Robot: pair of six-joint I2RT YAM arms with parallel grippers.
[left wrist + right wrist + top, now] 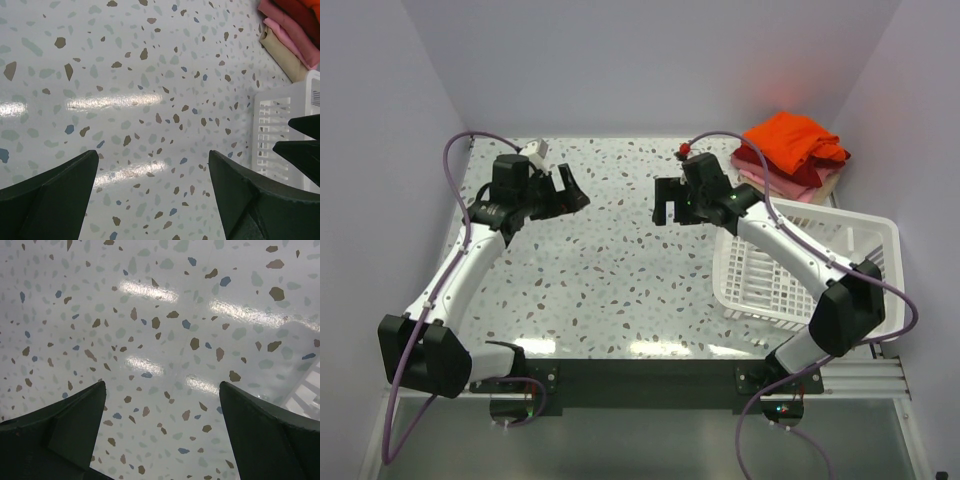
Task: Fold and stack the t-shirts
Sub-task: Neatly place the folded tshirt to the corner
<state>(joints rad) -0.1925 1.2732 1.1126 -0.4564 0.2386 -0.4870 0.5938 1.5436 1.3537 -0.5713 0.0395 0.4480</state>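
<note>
- The left gripper (567, 188) hangs over the speckled table (610, 280), its jaws spread wide and gripping nothing.
- The right gripper (665, 208) hangs nearby, its jaws also wide and empty.
- The t-shirts (788, 160) sit stacked in the far right corner, just behind the white basket (800, 265).
- The orange-red shirt (790, 138) lies rumpled on top of the stack.

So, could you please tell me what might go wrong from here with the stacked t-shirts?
The orange-red t-shirt lies bunched and uneven on top of the stack of folded t-shirts, so it may slide off or need refolding. The right arm reaches across the white basket, which sits close to that stack. A swing toward the corner could knock either one.
</note>
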